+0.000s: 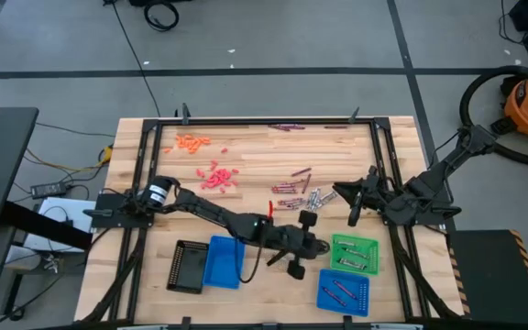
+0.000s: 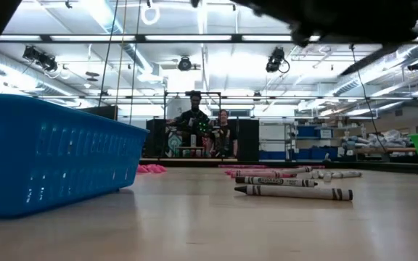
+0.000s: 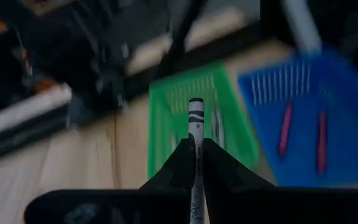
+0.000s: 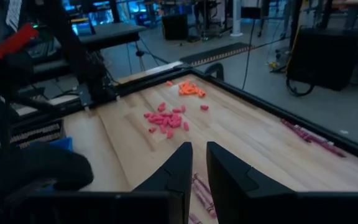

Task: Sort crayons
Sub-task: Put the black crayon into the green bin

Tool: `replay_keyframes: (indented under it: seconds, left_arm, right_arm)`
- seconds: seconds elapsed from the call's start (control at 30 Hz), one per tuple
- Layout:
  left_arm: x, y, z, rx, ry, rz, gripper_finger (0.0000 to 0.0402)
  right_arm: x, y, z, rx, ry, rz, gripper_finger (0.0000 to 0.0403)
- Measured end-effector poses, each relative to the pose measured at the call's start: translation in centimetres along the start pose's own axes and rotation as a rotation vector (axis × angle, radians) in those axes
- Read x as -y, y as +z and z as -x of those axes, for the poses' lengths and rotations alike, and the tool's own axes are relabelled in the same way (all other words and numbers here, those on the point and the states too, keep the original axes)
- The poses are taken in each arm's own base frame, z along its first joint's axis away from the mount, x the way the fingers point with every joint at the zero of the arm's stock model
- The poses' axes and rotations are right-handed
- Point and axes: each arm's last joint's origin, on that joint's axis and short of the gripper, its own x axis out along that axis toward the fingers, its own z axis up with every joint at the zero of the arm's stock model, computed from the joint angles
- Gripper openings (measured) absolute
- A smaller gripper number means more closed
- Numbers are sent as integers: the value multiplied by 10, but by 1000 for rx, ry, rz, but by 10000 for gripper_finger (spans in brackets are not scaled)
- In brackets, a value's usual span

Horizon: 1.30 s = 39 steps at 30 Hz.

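Observation:
My left gripper [image 3: 196, 146] is shut on a silver-grey crayon [image 3: 196, 118]. In the high view it [image 1: 324, 246] hovers just left of the green tray [image 1: 354, 254], which holds a few grey crayons. Beside it a blue tray [image 3: 303, 118] holds two red-pink crayons [image 3: 284, 127]. Loose crayons lie flat on the table: an orange pile [image 1: 191, 142], a red-pink pile [image 1: 216, 176], dark purple ones [image 1: 287, 127], and a mixed grey and purple group [image 1: 301, 194]. My right gripper [image 4: 199, 162] waits at the table's right side [image 1: 351, 197], narrowly open, nothing between its fingers. My left gripper pinches the crayon's wrapped shaft [image 3: 196, 142] between its two fingers. The crayon lies along the fingers, and its front end [image 3: 196, 104] sticks out past the fingertips toward the green tray. The fingers come from the table's left, slanting slightly down. The crayon is lifted clear of the table.
A black tray [image 1: 187, 266] and a second blue tray [image 1: 222, 261] stand side by side near the front edge, left of centre. In the low view that blue tray [image 2: 42, 152] fills the left, with crayons [image 2: 294, 192] lying mid-table. People stand in the room beyond the table.

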Motion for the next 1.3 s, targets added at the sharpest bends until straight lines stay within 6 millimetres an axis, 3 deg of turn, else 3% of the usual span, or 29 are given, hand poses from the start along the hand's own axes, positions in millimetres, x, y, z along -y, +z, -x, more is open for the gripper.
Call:
replay_keyframes:
  seconds: [0.27, 0.8, 1.1, 1.3]
  left_arm:
    - [-15, -15, -26, 127, -37, 145, 18]
    - [-29, -6, -87, 65, -146, 179, 18]
    - [-28, -18, -98, 47, -212, 248, 23]
    - [-28, -17, -98, 53, -209, 252, 84]
  right_arm:
    - [2, 2, 4, 37, -41, 65, 57]
    - [3, 2, 5, 57, -80, 154, 34]
    - [3, 3, 6, 58, -78, 150, 34]
    - [3, 3, 6, 57, -77, 150, 34]
